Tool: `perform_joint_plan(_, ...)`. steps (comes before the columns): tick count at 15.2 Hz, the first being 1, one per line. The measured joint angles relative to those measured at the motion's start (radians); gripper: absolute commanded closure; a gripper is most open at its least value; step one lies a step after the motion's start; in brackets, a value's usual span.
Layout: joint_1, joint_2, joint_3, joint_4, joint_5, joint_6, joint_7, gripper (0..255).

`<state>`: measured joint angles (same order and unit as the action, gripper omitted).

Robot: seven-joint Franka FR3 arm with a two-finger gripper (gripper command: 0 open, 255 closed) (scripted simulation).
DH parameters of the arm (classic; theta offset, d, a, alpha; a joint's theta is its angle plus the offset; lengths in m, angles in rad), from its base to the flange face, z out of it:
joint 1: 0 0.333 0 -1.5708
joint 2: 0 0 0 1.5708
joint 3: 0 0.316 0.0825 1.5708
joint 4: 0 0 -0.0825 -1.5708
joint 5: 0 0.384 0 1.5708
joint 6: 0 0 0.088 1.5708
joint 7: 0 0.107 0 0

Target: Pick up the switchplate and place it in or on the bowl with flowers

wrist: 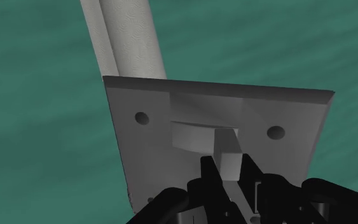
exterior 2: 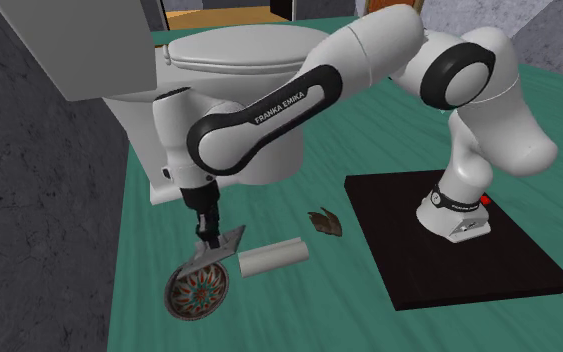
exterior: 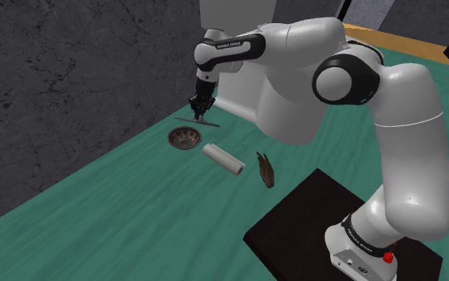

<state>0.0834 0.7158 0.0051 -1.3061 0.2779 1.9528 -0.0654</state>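
A grey switchplate (wrist: 190, 108) with four screw holes hangs in the air, tilted, with my gripper (wrist: 231, 181) shut on the toggle at its middle. In the shoulder view the gripper (exterior: 201, 108) holds the plate (exterior: 202, 121) just above and beside the far rim of the bowl (exterior: 184, 139). The bowl (exterior 2: 195, 290) is round, with a red and green flower pattern inside, and rests on the green floor. In the second exterior view the plate (exterior 2: 227, 241) hovers over the bowl's edge under the gripper (exterior 2: 210, 228).
A white roll (exterior: 223, 159) lies on the floor close to the bowl, and it shows under the plate as the roll (wrist: 133, 38). A brown crumpled object (exterior: 265, 170) lies nearer the black stand plate (exterior: 294, 231). A white toilet (exterior 2: 229, 60) stands right behind the gripper.
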Motion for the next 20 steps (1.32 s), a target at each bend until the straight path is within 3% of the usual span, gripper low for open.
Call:
perform_joint_plan(3,0.022,0.147,0.006,0.277,-0.015,-0.118,0.062,255)
perform_joint_plan(4,0.026,0.229,0.009,0.423,-0.021,-0.177,0.085,255)
perform_joint_plan(5,0.030,0.259,0.010,0.474,-0.023,-0.198,0.094,255)
perform_joint_plan(9,0.033,0.308,0.011,0.517,-0.024,-0.192,0.097,255)
perform_joint_plan(20,0.036,0.344,0.012,0.436,-0.018,-0.078,0.069,255)
